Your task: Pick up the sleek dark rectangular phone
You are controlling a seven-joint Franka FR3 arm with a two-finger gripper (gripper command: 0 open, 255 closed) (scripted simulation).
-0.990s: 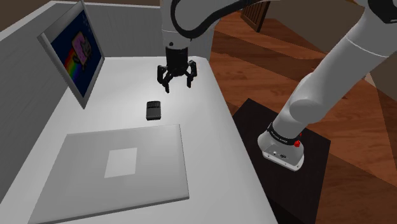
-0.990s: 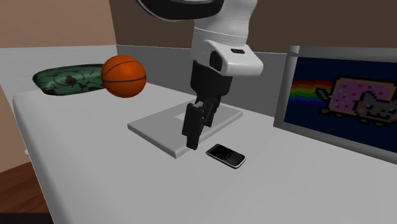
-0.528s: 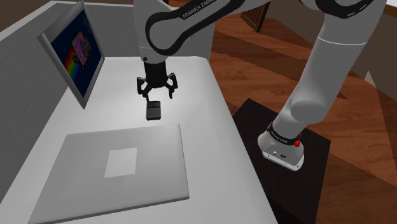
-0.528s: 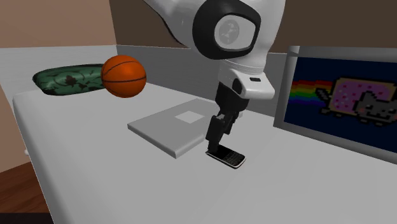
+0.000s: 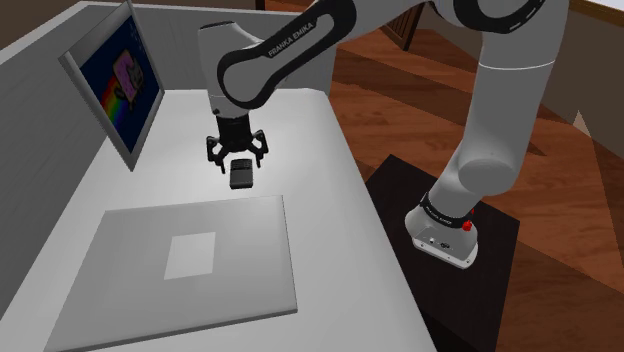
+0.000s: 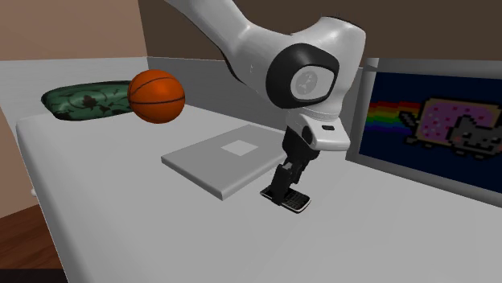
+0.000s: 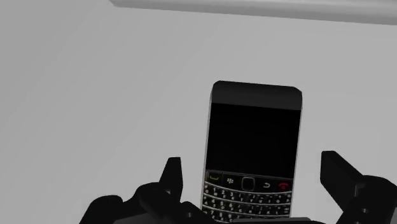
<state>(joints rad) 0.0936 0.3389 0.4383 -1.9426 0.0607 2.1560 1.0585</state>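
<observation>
Phone (image 7: 254, 127) with keypad on table (image 5: 312, 135), end effector (image 7: 252, 163) spread astride it, arm (image 5: 300, 45) lettered FRANKA EMIKA

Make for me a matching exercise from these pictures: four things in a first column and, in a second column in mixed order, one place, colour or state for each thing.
Column one:
1. phone
2. ball
3. end effector
4. screen

Column two:
a. orange, next to the green cushion
b. open, one finger on each side of the phone
c. upright, showing a rainbow and a cat
d. dark, lying flat on the pale table

Pairs: 1-d, 2-a, 3-b, 4-c
</observation>
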